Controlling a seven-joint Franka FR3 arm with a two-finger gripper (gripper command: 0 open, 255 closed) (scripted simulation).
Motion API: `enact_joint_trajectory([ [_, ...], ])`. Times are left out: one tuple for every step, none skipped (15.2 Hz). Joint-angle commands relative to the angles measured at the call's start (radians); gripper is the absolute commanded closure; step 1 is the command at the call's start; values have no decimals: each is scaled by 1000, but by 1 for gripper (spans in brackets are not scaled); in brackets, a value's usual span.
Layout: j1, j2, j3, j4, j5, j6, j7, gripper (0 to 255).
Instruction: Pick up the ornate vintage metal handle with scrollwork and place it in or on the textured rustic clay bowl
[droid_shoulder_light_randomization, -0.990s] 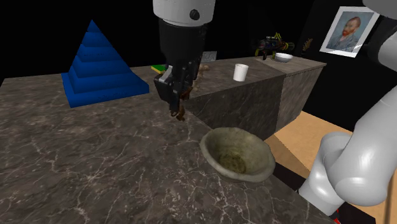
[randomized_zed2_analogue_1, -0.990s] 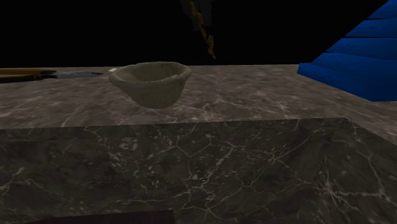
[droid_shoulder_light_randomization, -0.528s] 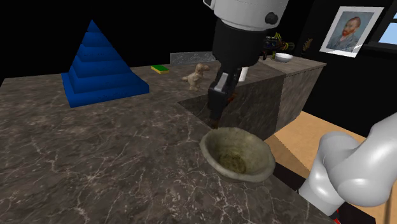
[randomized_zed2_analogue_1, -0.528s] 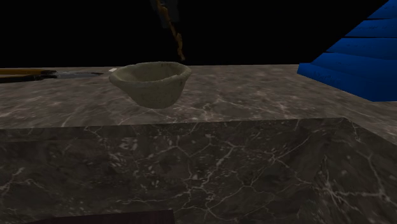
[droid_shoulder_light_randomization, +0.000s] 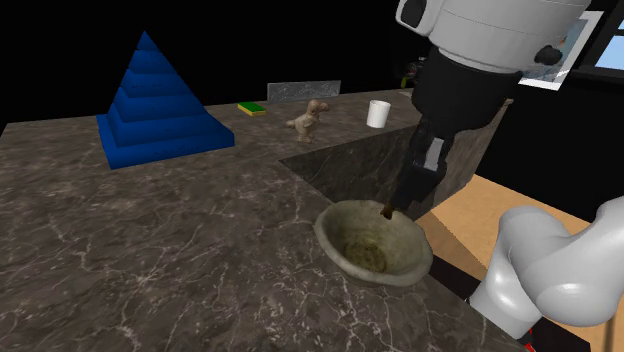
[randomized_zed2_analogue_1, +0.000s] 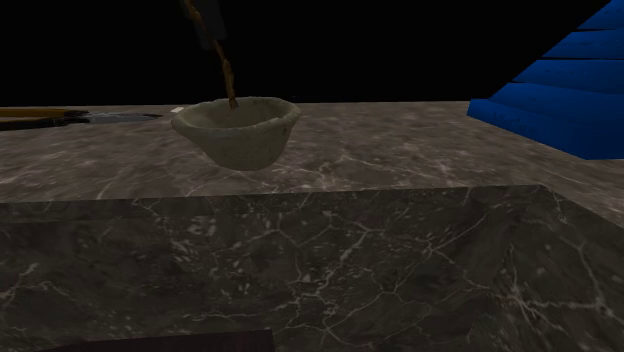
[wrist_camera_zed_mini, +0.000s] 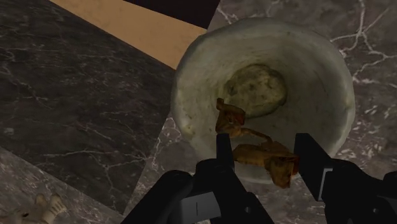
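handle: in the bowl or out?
Out, barely: the handle hangs clasped in the hand, its tip just reaching the bowl's rim.

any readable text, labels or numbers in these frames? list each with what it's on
None can be read: no lettering shows on the white cup, the blue stepped pyramid, the clay bowl, the handle or the gripper that holds it.

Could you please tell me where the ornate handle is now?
The handle hangs clasped in the gripper above the bowl, right of centre in the shoulder view, its lower end at the rim.
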Motion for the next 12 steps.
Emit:
enact_joint_trajectory([
  [6, -16, 1, -36, 6, 20, 3, 255],
  [8, -21, 2, -53, 9, 32, 4, 255],
  [10, -25, 3, -70, 11, 44, 5, 255],
  [12, -30, 4, -86, 13, 56, 7, 255],
  [14, -34, 6, -103, 15, 68, 8, 255],
  [16, -38, 7, -119, 18, 81, 9, 255],
  [18, -42, 9, -135, 20, 93, 11, 255],
  [20, -45, 10, -150, 22, 105, 12, 255],
  [22, -49, 12, -166, 24, 117, 14, 255],
  [23, -52, 14, -181, 27, 129, 15, 255],
  [25, -55, 16, -197, 29, 141, 17, 255],
  [27, -57, 18, -212, 31, 153, 18, 255],
])
